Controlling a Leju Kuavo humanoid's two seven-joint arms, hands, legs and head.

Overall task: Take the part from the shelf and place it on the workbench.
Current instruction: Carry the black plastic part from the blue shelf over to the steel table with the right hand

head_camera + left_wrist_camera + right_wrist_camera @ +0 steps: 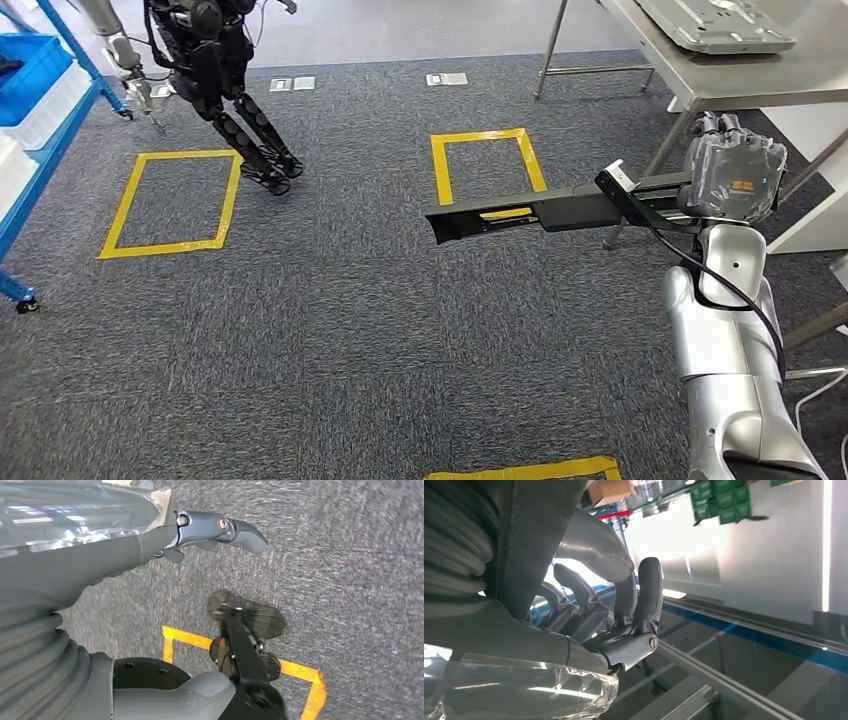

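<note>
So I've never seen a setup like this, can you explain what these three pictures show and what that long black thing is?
These come from a walking humanoid robot. The wide picture looks down from its head; the other two are cameras at its wrists. Its right hand grips a long black part, carried over grey carpet marked with yellow tape squares. A metal workbench stands at the upper right, a blue shelf at the left, and another dark robot stands nearby. The left hand hangs over the floor, holding nothing.
</note>
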